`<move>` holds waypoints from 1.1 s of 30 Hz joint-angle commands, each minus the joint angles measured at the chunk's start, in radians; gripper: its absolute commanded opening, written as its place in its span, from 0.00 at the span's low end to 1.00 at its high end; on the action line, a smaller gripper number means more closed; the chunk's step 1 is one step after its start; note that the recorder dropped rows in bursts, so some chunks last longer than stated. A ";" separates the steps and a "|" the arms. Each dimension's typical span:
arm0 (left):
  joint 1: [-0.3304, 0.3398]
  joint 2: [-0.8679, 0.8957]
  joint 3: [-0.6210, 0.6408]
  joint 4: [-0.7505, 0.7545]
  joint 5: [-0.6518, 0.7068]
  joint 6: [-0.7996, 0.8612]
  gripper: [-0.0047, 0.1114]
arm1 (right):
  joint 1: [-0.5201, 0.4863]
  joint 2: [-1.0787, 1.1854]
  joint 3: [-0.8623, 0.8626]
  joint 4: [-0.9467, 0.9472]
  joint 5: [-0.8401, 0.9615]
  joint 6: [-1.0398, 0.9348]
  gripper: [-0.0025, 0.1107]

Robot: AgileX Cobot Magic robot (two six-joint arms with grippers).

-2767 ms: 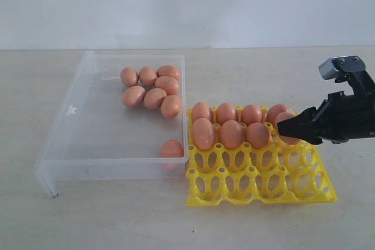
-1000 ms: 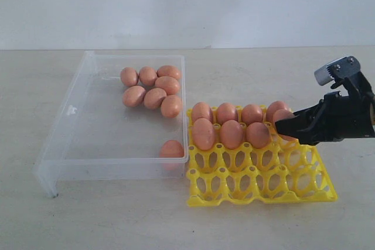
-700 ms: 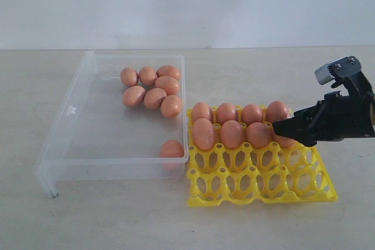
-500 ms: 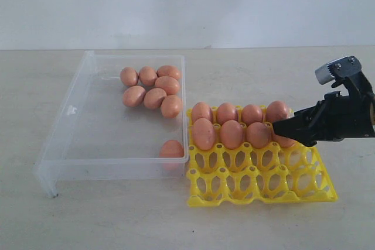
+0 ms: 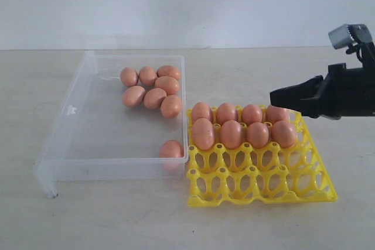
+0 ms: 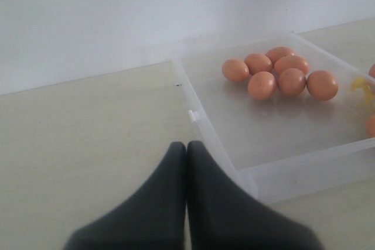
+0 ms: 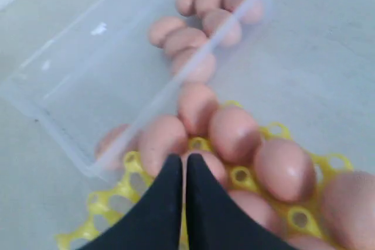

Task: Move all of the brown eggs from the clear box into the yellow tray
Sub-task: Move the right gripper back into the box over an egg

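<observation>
Several brown eggs (image 5: 231,134) fill the two back rows of the yellow tray (image 5: 263,188); its two front rows hold none. In the clear box (image 5: 64,127) a cluster of eggs (image 5: 153,86) lies at the far right corner, and a single egg (image 5: 171,149) sits at the near right corner. My right gripper (image 5: 274,96) hovers shut and holding nothing above the tray's right side. The right wrist view shows the right gripper (image 7: 183,159) over the tray eggs (image 7: 234,133). My left gripper (image 6: 186,144) is shut, holding nothing, just outside the clear box (image 6: 304,162).
Box and tray sit side by side on a pale beige table (image 5: 117,221), with a white wall (image 5: 176,4) behind. The box's near left corner (image 5: 48,182) overhangs slightly on a small foot.
The right gripper opened and left its egg in the rightmost cup of the tray's second row. It then rose clear of the tray and shut. The eggs in the box have not moved.
</observation>
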 commanded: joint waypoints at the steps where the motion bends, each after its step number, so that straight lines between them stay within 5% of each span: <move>1: -0.002 -0.002 0.003 -0.007 -0.017 -0.009 0.00 | 0.138 -0.105 -0.012 0.009 0.001 -0.004 0.03; 6: -0.002 -0.002 0.003 -0.007 -0.017 -0.009 0.00 | 0.433 -0.179 -0.086 0.011 0.368 -0.092 0.03; 12: -0.006 -0.002 0.003 -0.007 -0.017 -0.009 0.00 | 0.844 -0.163 -0.209 0.002 1.368 -0.157 0.03; 14: -0.006 -0.002 0.003 -0.007 -0.017 -0.009 0.00 | 0.915 -0.145 -0.255 0.017 1.534 -0.175 0.03; 20: -0.006 -0.002 0.003 -0.007 -0.017 -0.009 0.00 | 0.956 -0.090 -0.478 0.583 1.428 -0.479 0.03; 25: -0.006 -0.002 0.003 -0.007 -0.017 -0.009 0.00 | 0.956 0.061 -0.711 1.069 1.635 -0.994 0.02; 29: -0.006 -0.002 0.003 -0.007 -0.017 -0.009 0.00 | 0.956 0.230 -0.877 1.212 1.941 -1.139 0.02; 33: -0.006 -0.002 0.003 -0.007 -0.017 -0.009 0.00 | 0.956 0.346 -0.981 1.298 1.974 -1.174 0.02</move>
